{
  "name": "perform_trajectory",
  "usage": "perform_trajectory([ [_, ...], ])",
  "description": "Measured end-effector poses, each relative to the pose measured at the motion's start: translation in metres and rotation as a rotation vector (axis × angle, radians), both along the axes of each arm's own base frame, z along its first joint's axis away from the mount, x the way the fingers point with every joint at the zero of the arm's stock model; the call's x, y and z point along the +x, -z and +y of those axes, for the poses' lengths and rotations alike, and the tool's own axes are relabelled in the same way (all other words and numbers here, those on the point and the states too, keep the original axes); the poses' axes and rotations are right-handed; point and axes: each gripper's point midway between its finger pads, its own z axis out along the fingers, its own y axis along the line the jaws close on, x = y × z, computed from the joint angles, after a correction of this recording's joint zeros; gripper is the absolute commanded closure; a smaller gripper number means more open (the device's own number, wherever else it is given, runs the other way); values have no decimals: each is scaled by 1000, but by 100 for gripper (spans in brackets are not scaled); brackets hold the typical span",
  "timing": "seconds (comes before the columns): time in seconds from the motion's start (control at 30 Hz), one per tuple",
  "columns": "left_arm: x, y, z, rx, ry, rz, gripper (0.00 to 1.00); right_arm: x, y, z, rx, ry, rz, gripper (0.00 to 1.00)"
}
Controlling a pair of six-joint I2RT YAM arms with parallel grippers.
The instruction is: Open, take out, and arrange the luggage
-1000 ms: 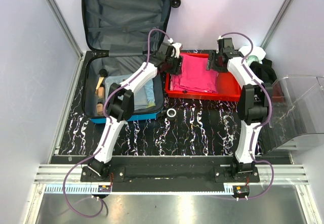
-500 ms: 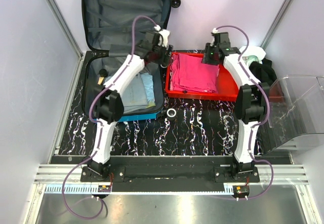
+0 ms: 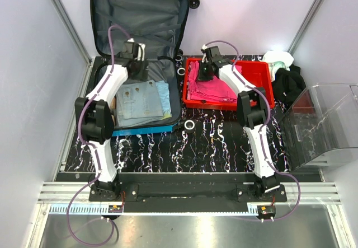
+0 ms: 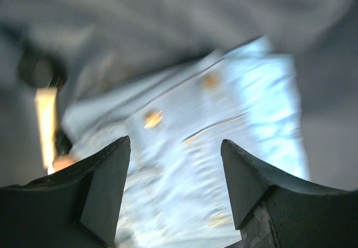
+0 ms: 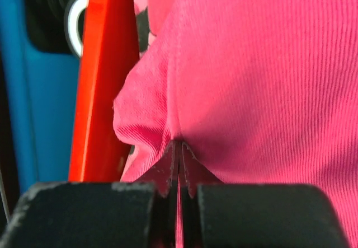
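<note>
We see the luggage (image 3: 140,13) open, denim (image 3: 140,99), maybe jeans, inside, left fingers (image 4: 106,192) spread above; right fingers (image 5: 163,179) pinch pink cloth (image 5: 251,63) in the tray (image 5: 103,80).

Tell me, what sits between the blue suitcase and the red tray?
Small white rings at the gap's far end, in the top view; the right wrist view shows one.

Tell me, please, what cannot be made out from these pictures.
- Left wrist view: blur leaves the dark and tan item beside the pale blue garment unidentifiable.
- Top view: that garment covers whatever lies beneath it in the luggage.
- Right wrist view: the pink cloth, pinched in the right claw, fills the frame and hides most of the red tray.
- Top view: the black bundle right of the tray is too small to identify.
</note>
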Motion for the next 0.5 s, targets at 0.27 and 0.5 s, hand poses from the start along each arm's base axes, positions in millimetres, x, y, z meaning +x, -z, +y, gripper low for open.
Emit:
perform_trajectory([
  [0.27, -39, 48, 64, 24, -182, 151, 33, 7, -15, -4, -64, 39, 4, 76],
  [0.5, -72, 74, 98, 26, -347, 229, 33, 5, -50, 14, -91, 60, -77, 47],
])
